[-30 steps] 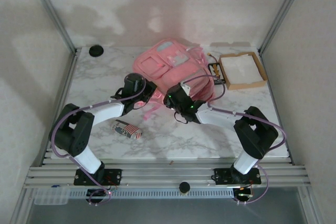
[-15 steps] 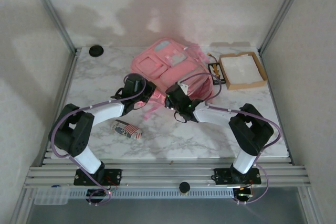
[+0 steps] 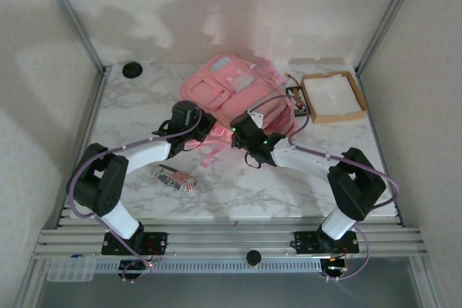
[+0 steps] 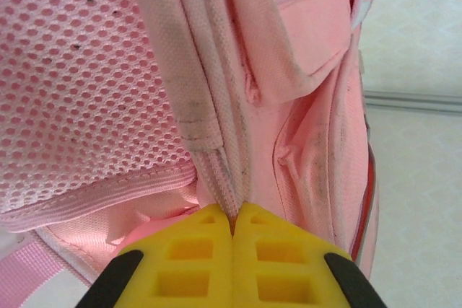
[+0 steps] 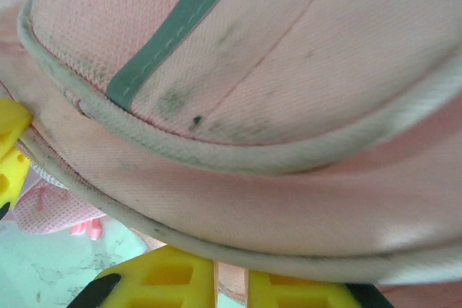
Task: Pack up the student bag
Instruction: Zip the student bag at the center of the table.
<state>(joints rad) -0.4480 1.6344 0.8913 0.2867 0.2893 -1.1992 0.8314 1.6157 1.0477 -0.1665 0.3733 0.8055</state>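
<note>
The student bag [image 3: 229, 89], pink with pale panels, lies at the back middle of the table. My left gripper [image 3: 205, 127] is at its near left edge. In the left wrist view its yellow pads [image 4: 188, 257] are pressed together, and the left gripper [image 4: 233, 216] pinches a pink seam of the student bag [image 4: 216, 70] beside a mesh panel. My right gripper [image 3: 241, 130] is at the near edge just to the right. The right gripper [image 5: 231, 279] has a narrow gap with pink fabric of the student bag [image 5: 289, 70] showing behind it.
A shallow brown cardboard box [image 3: 333, 96] stands at the back right, with a small dark item [image 3: 296, 99] beside it. A small flag-patterned case [image 3: 174, 177] lies at the front left. A black round piece [image 3: 132, 70] sits in the back left corner.
My right gripper's jaws have narrowed at the bag's near edge and the arm has shifted slightly. The left arm has stayed where it was, still pinching the seam.
</note>
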